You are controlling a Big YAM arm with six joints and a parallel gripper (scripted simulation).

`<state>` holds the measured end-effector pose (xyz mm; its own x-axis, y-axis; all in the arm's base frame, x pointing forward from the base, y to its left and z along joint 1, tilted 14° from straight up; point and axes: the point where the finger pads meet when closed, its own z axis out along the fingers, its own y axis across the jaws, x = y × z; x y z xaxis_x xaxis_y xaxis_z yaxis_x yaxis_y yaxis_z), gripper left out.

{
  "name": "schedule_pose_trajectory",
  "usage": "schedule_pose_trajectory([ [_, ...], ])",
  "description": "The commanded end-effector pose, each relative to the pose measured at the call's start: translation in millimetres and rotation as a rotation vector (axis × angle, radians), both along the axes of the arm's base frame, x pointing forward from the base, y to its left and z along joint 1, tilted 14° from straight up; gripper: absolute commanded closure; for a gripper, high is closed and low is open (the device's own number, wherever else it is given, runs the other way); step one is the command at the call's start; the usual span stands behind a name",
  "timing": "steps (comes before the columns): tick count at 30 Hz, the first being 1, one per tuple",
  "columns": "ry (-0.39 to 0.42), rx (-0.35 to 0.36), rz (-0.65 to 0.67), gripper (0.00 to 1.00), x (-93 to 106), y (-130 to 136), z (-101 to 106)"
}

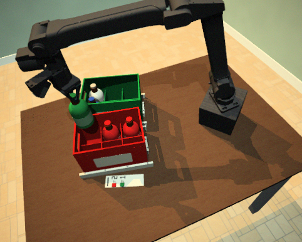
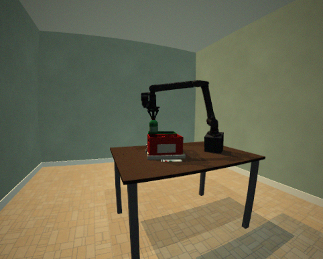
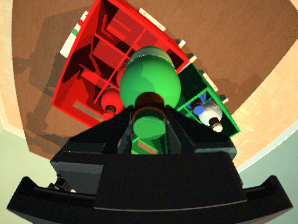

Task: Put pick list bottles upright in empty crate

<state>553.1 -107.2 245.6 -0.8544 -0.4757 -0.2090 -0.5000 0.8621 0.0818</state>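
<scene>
My gripper (image 1: 72,94) is shut on the neck of a green bottle (image 1: 81,113) and holds it upright above the back left cell of the red crate (image 1: 110,138). The bottle's base is just above or at the crate's rim. Two red bottles (image 1: 109,130) (image 1: 130,126) stand upright in the crate's back middle and back right cells. The green crate (image 1: 113,91) behind holds a white bottle (image 1: 96,93) and a blue-capped bottle (image 1: 91,99). The pick list (image 1: 124,180) lies in front of the red crate, with a red and a green mark. In the wrist view the green bottle (image 3: 149,83) hangs below the fingers.
The arm's base (image 1: 222,108) stands on the table's right side. A grey strip (image 1: 115,169) lies along the red crate's front. The table's front edge is well away from the pick list.
</scene>
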Motion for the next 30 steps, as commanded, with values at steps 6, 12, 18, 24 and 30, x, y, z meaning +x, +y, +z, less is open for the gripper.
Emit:
schedule_pose_trajectory([
  [6, -0.100, -0.027, -0.006, 1.00, 17.8, -3, 53],
  [12, -0.104, -0.028, -0.006, 1.00, 16.9, -5, 55],
  [18, -0.108, -0.029, -0.007, 1.00, 15.7, -7, 57],
  [24, -0.113, -0.032, -0.008, 1.00, 14.0, -10, 60],
  [30, -0.120, -0.035, -0.009, 1.00, 11.7, -13, 63],
])
